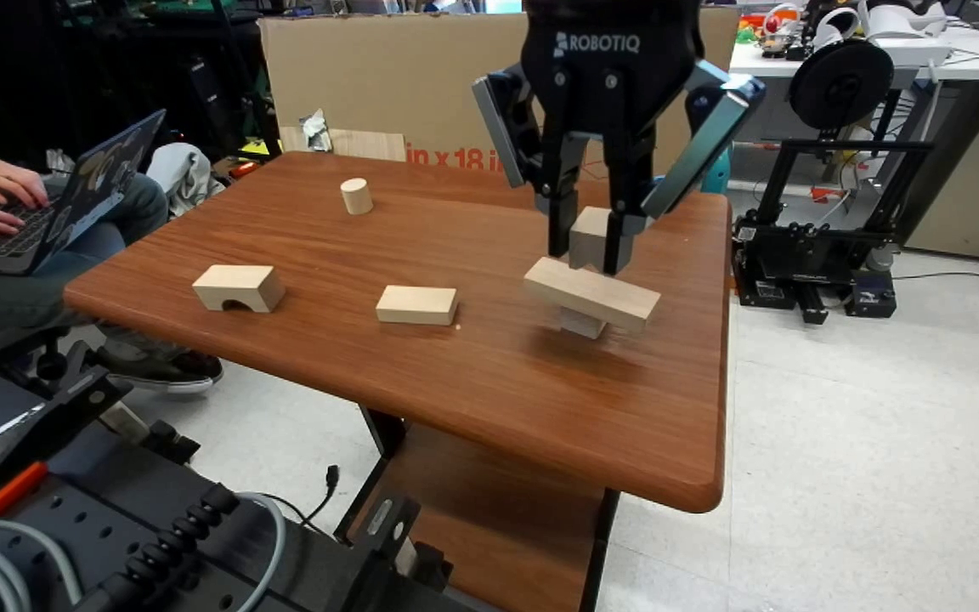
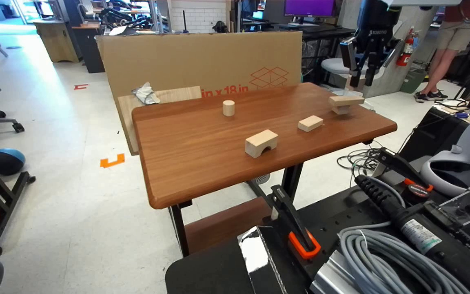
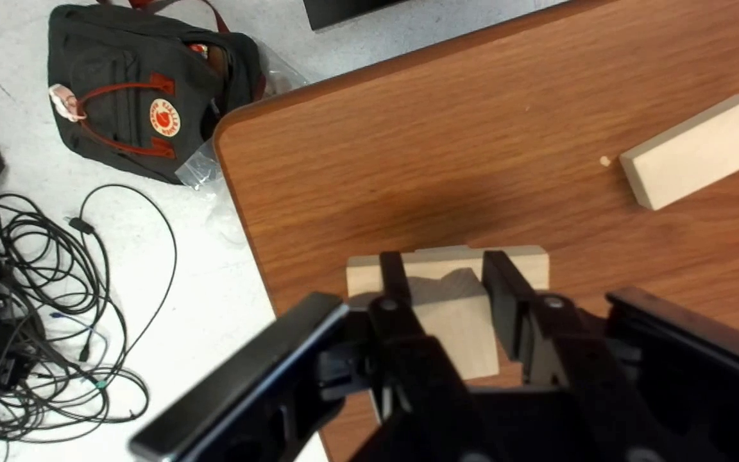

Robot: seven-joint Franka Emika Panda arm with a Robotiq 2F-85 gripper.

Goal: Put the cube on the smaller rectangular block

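At the left of an exterior view, an arch-cutout block (image 1: 239,281) stands on the brown wood-grain counter (image 1: 489,374), its opening facing down. A short wooden cylinder (image 1: 357,196) stands upright farther back. Next, near the front edge, lies the target: a short flat rectangular block (image 1: 416,304), solid, broad face up, its top bare. To its right, well apart, a longer wooden plank (image 1: 596,293) lies across a smaller support piece (image 1: 581,323), overhanging it at both ends. Above the plank, the light-wood cube (image 3: 462,333) is gripped in the jaws of the black Robotiq tool (image 1: 588,248). It seems to hang just clear of the plank, though contact is hard to judge.

The step in hand looks to be carrying the cube to the flat block. The plank would probably tip easily if brushed, so a straight lift should come before any sideways travel. In the wrist view the flat block lies at a slant to the cube; a slight wrist turn should square them. The cube is best centred over the block, lowered gently until the faces meet flat, and released evenly, with the tool rising straight up afterwards.
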